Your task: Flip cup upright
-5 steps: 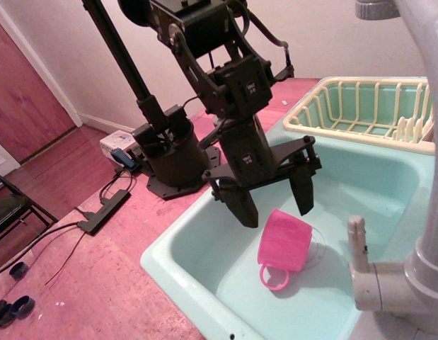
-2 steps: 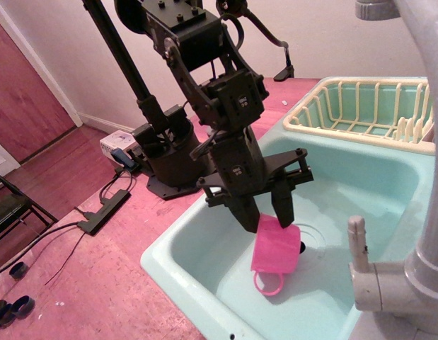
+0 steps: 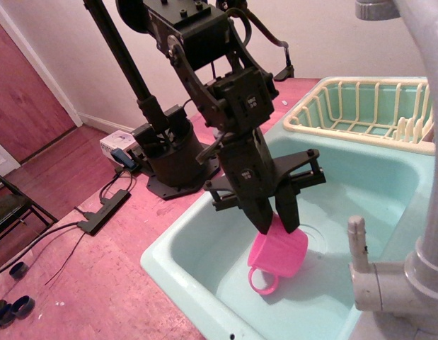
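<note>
The pink translucent cup (image 3: 281,255) is in the turquoise sink (image 3: 177,249), near the drain. It hangs tilted, its loop handle (image 3: 262,280) pointing down towards the front. My gripper (image 3: 277,221) reaches down into the sink from above. Its two black fingers stand close together and pinch the cup's upper edge. The part of the cup between the fingers is hidden.
A grey faucet (image 3: 415,273) with a white knob (image 3: 357,237) stands at the sink's right front. A cream dish rack (image 3: 360,106) sits at the back right. The arm's black base (image 3: 173,159) stands on the pink counter, left of the sink, with cables beside it.
The open gripper has come down over the cup and closed on it. The cup has gone from lying on its side to hanging tilted from the fingers, handle lower.
</note>
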`<state>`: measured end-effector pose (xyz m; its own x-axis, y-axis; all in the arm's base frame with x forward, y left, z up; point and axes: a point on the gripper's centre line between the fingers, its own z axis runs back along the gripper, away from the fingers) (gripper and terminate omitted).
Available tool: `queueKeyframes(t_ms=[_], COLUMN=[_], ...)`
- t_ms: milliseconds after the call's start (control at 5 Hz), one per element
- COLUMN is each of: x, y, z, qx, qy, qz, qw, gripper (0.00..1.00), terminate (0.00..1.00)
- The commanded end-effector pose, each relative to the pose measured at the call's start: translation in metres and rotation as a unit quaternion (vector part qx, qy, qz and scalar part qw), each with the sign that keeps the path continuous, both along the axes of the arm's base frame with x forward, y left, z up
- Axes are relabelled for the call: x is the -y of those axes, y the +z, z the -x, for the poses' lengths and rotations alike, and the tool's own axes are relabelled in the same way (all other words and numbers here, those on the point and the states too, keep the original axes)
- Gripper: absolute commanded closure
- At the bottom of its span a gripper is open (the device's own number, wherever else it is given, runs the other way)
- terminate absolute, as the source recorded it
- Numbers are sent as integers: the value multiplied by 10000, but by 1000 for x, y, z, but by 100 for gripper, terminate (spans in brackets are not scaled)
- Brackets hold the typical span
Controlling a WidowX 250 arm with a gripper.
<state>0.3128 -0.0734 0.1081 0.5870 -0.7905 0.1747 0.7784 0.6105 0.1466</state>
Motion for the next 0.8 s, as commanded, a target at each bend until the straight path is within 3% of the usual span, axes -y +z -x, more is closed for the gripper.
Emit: queueKeyframes(t_ms=[0, 200, 400, 600], x=[13, 11, 10, 8], y=[9, 2, 0, 5], z=[-7, -13, -17, -16], qx=[-335, -1577, -1878, -1789], qy=[70, 474, 681, 927], qz=[-64, 71, 162, 210], qw=[9994, 9863, 9797, 9793], gripper=[100, 100, 100, 0], terminate=[0, 0, 0, 0])
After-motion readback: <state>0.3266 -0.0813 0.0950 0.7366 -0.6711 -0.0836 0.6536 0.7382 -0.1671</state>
